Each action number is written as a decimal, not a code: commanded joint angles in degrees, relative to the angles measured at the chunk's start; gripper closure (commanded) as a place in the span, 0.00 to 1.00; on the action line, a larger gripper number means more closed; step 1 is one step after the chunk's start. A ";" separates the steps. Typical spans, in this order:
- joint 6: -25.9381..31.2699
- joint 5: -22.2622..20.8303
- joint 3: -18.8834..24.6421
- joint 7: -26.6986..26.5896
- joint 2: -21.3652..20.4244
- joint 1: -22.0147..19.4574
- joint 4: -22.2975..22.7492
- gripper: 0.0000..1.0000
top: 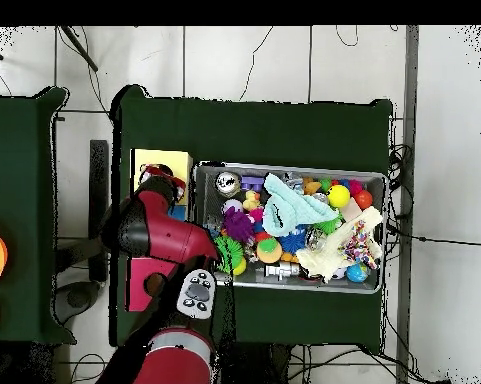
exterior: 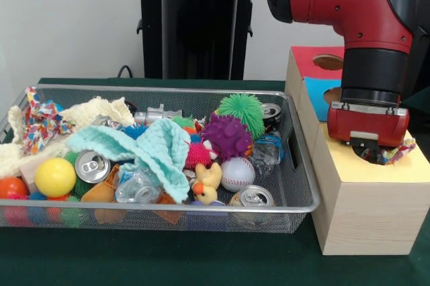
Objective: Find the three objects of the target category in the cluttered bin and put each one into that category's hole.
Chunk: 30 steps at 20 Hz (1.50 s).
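Note:
The wire mesh bin [exterior: 168, 89] stands on the green table, full of clutter; it also shows in the overhead view [top: 284, 167]. A confetti cloth [exterior: 40, 121] and a cream-yellow knitted cloth [exterior: 94, 113] lie at its left end. My gripper [exterior: 367, 146] hangs low over the round hole [exterior: 376, 156] in the yellow-topped wooden box [exterior: 403, 168], right of the bin. Another confetti cloth [exterior: 398, 153] sticks out of the hole under the gripper. Whether the gripper holds it is hidden by the gripper's red body. In the overhead view my arm [top: 159, 215] covers the hole.
A mint knitted cloth [exterior: 151, 148], green [exterior: 242, 111] and purple [exterior: 227, 136] spiky balls, drink cans [exterior: 92, 165], a baseball [exterior: 237, 173], a yellow ball [exterior: 55, 176] and a rubber duck [exterior: 208, 185] fill the bin. Blue-topped [exterior: 319, 94] and red-topped [exterior: 316, 61] boxes stand behind the yellow one.

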 commanded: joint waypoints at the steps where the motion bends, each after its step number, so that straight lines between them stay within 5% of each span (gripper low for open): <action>1: -2.98 -0.41 5.92 11.79 8.61 -4.39 -3.48 1.00; 6: -2.66 1.50 4.04 11.27 8.97 -3.00 -3.89 1.00; 7: -2.44 2.18 3.35 11.02 9.14 -2.49 -4.06 0.00; 13: -0.48 5.82 0.46 10.84 10.23 -0.19 -4.97 0.00; 30: 3.73 5.00 -1.17 9.51 8.94 0.53 -4.15 0.00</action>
